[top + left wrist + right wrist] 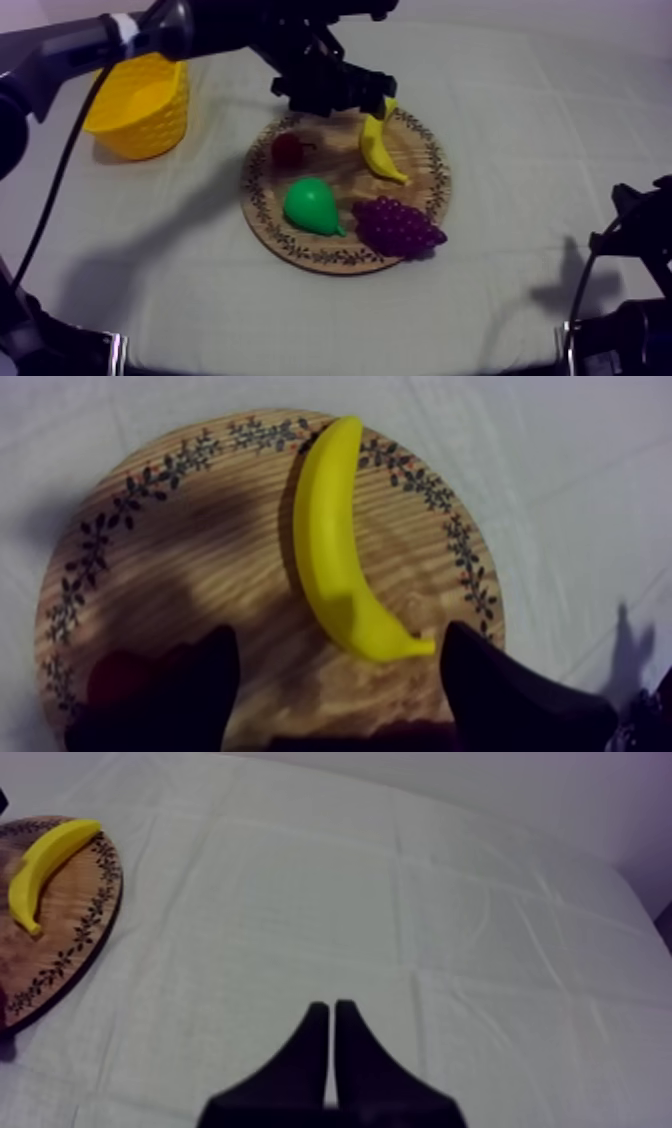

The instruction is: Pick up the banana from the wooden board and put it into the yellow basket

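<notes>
Grey-white cloth covered the counter. On it, the banana [372,150] lay flat on the far right part of the wooden board [300,250], with one end at the far rim. The left jaws hung right over it, spread wide with nothing between them. In the left wrist view one black finger [190,696] stood at each side of the banana's tip.

I think the step in hand was the grab. To do it well, the jaws should go straight down and sit across the fat middle of the banana, not its thin tip. Then they should squeeze gently so it does not slip or roll.

Also on the board were a small red fruit [289,149] to the banana's left, a pear [312,207] nearer, and a bunch of grapes [398,226] at the near right. The yellow basket [150,125] stood at the far left, apart from the board, and looked empty. The right jaws were pressed together, holding nothing, low at the right over bare cloth.
</notes>
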Tool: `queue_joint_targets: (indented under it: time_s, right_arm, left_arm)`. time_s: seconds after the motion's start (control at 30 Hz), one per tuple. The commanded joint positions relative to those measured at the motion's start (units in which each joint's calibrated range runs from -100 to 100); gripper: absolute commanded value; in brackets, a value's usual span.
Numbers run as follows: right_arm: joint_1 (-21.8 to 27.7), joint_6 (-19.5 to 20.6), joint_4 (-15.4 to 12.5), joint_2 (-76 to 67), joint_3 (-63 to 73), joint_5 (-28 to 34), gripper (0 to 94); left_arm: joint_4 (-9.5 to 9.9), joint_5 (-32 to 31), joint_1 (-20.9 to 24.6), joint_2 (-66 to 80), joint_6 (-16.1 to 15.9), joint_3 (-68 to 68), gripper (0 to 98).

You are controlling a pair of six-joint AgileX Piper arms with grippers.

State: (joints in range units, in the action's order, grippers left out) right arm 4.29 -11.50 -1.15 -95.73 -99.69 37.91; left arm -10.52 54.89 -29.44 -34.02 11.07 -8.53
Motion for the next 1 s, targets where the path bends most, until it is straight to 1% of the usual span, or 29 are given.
queue_joint_targets:
  time_s: [0.0, 0.17, 0.33, 0.53, 0.6, 0.73, 0.8, 0.87, 0.97]
  right_arm:
    - [0.0, 0.0, 0.01, -0.02, 0.03, -0.01, 0.3]
    - [0.0, 0.0, 0.01, -0.02, 0.03, -0.01, 0.3]
    - [0.0, 0.0, 0.01, -0.02, 0.03, -0.01, 0.3]
    - [0.0, 0.0, 0.01, -0.02, 0.03, -0.01, 0.3]
    - [0.0, 0.0, 0.01, -0.02, 0.03, -0.01, 0.3]
    - [0.0, 0.0, 0.01, -0.02, 0.03, -0.01, 0.3]
    - [0.0, 0.0, 0.01, -0.02, 0.03, -0.01, 0.3]
    - [0.0, 0.0, 0.01, -0.02, 0.03, -0.01, 0.3]
    - [0.0, 0.0, 0.01, -0.02, 0.03, -0.01, 0.3]
  left_arm:
    - [-0.15, 2.84, 0.04, -3.45, -0.1, -5.56, 73.1]
    - [-0.26, 9.51, 0.08, -10.46, -0.03, -15.79, 72.5]
    - [-0.18, 16.51, 0.09, -16.55, 0.73, -25.05, 70.4]
    - [-0.15, 23.12, 0.04, -22.49, 1.55, -33.46, 67.2]
    - [-0.26, 24.99, 0.07, -24.34, 1.85, -35.08, 65.2]
    - [-0.96, 27.63, 0.33, -27.66, 1.49, -37.73, 60.4]
    - [-0.97, 28.68, 0.35, -28.76, 1.49, -39.09, 57.4]
    - [-0.67, 29.96, 0.21, -29.64, 1.52, -40.35, 54.1]
    - [0.39, 31.93, -0.11, -30.4, 1.87, -41.47, 47.9]
